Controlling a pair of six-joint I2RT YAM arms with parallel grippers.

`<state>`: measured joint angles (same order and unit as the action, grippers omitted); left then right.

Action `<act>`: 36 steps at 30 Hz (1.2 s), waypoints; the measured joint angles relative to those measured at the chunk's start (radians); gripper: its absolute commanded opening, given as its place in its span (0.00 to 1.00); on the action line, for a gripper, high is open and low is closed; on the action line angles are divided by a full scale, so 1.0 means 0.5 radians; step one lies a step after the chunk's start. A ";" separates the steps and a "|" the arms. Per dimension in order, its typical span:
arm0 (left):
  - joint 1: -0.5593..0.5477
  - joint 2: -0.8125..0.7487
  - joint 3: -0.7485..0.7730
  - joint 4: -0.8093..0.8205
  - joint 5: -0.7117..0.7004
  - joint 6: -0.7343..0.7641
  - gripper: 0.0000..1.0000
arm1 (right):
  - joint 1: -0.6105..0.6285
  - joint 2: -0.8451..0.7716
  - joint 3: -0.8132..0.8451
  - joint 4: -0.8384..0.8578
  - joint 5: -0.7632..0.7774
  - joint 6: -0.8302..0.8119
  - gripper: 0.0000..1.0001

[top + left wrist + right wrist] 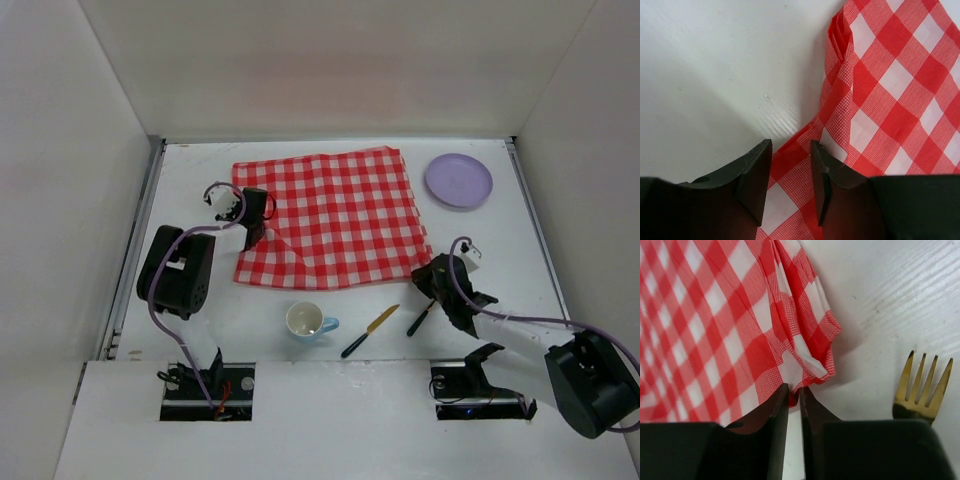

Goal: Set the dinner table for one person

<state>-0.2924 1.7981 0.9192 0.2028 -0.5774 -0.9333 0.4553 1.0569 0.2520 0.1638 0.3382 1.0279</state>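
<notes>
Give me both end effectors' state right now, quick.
Left end effector: partly open, fingers straddling the left edge of the checked cloth, not pinching it.
Right end effector: closed on the cloth's corner; gold fork lies beside it.

Thing: large flat matte white rectangular desk (200, 300)
Edges: thin metal rails run along its left and right sides
Pose: level, filling most of the overhead view between pale walls
Surface: faintly ribbed up close in both wrist views, with small specks, possibly crumbs
Near edge: two rectangular cut-outs
</notes>
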 measured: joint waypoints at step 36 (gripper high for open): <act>-0.341 -1.734 -1.190 -0.878 0.113 -0.173 0.44 | 0.098 0.254 0.277 -0.278 0.120 -0.153 0.15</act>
<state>-0.4629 0.9310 0.3241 -0.2363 -0.5209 -1.0199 0.5041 1.1839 0.3904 0.0250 0.3981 0.9516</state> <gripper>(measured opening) 0.464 0.171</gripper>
